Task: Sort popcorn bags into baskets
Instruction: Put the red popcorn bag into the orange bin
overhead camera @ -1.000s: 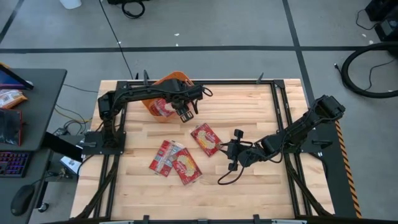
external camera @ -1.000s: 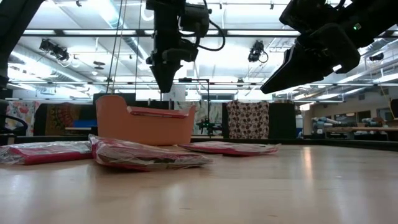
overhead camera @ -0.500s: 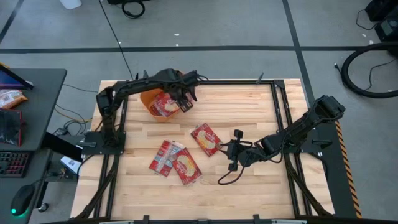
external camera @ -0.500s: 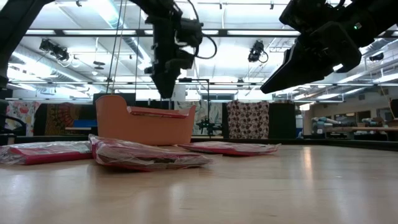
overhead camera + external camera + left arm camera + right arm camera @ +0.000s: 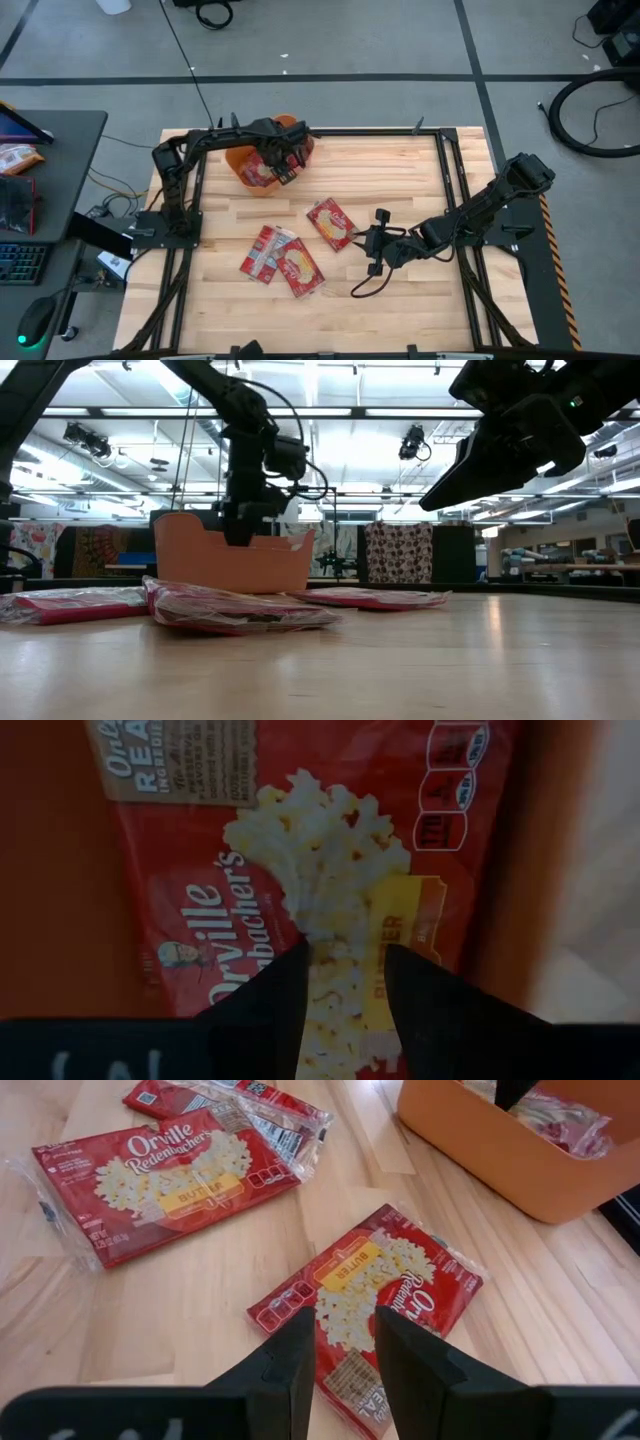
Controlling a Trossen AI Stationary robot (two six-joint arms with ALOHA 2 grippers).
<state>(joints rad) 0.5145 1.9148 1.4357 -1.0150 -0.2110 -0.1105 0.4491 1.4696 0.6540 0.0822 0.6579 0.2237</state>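
Note:
The orange tub (image 5: 240, 160) stands near the table's far left corner and holds a red popcorn packet (image 5: 260, 173). My left gripper (image 5: 283, 165) reaches down into the tub, behind its wall in the low view (image 5: 240, 525). In the left wrist view it is open (image 5: 345, 952), close over that packet's printed face (image 5: 300, 840). Another packet (image 5: 330, 222) lies flat mid-table. My right gripper (image 5: 375, 245) hovers open beside it, toward the table's right, with its fingers (image 5: 345, 1325) above the packet (image 5: 370, 1290). Two overlapping packets (image 5: 265, 253) (image 5: 300, 268) lie nearer the near edge. My left gripper points down into the tub with its fingertips (image 5: 300, 955) right over the packet's face; I cannot tell whether they touch it.
Black frame rails (image 5: 450, 200) run along the table's sides and far edge. Bare wood (image 5: 390, 170) lies between the tub and the right arm. A desk with a keyboard (image 5: 20, 260) stands left of the table.
My left gripper has moved a little toward the table's far left, already above the tub, and has come down inside it. The packets on the table and the right arm have kept still.

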